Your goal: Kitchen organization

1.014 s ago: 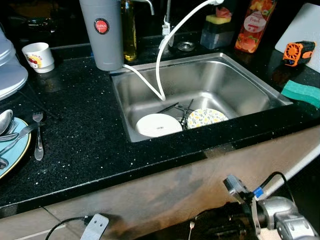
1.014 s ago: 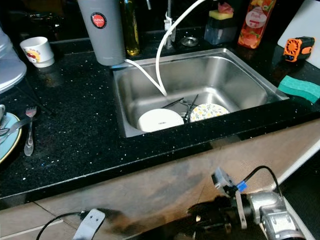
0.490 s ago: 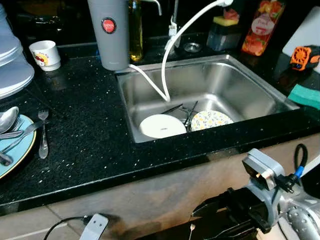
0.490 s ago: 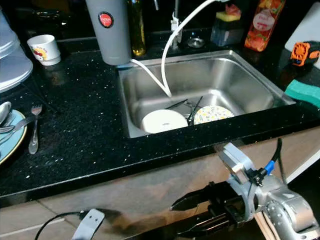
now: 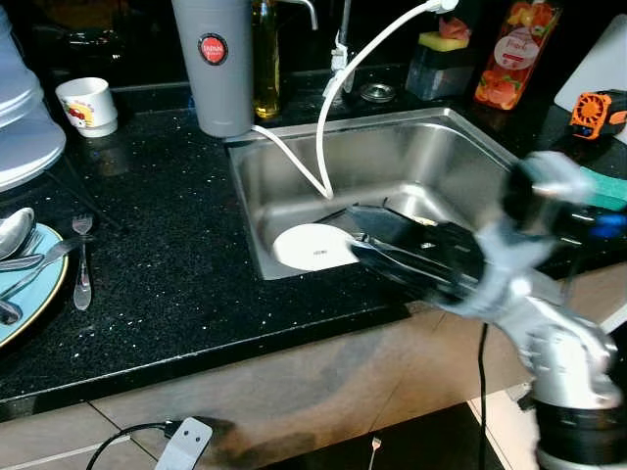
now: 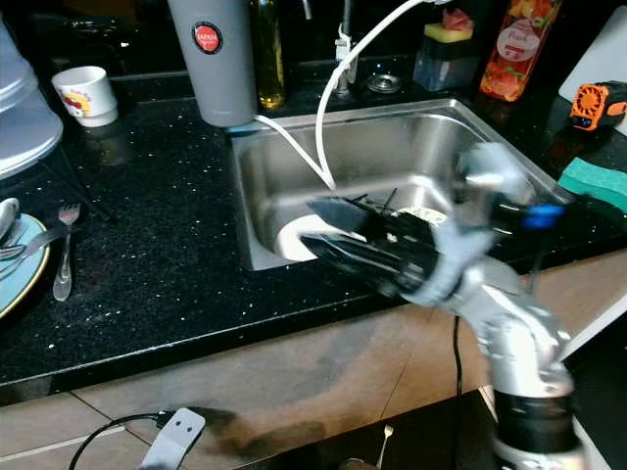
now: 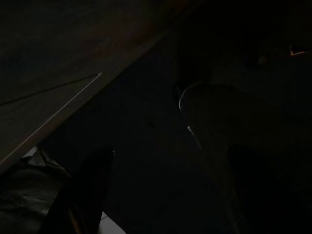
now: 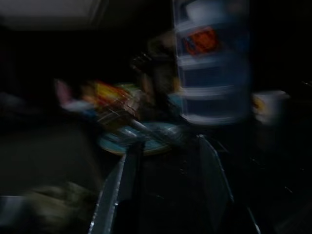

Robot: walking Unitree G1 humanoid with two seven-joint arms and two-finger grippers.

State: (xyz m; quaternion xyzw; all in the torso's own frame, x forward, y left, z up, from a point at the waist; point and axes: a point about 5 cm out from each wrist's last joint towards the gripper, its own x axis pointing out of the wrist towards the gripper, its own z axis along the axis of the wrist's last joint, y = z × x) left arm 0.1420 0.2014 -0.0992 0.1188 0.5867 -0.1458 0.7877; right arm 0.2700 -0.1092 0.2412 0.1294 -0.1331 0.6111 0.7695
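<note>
Right hand blurred, over sink front edge, fingers apart, nothing held, above white plate. Left hand: can't tell.

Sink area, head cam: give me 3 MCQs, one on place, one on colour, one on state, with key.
1. Where does the fork lie?
A. On the black counter, beside the blue plate
B. In the sink
C. In the mug

2. What colour is the sponge at the sink's right?
A. Yellow
B. Green
C. Red

3. How is the right gripper positioned?
A. Hanging below the counter edge
B. Raised over the sink's front edge, fingers apart
C. Shut on the mug

Key: 1 A, the fork rests on the counter next to the blue plate. 2 B, it shows teal-green. 3 B, its black fingers spread over the sink near the white plate.
</note>
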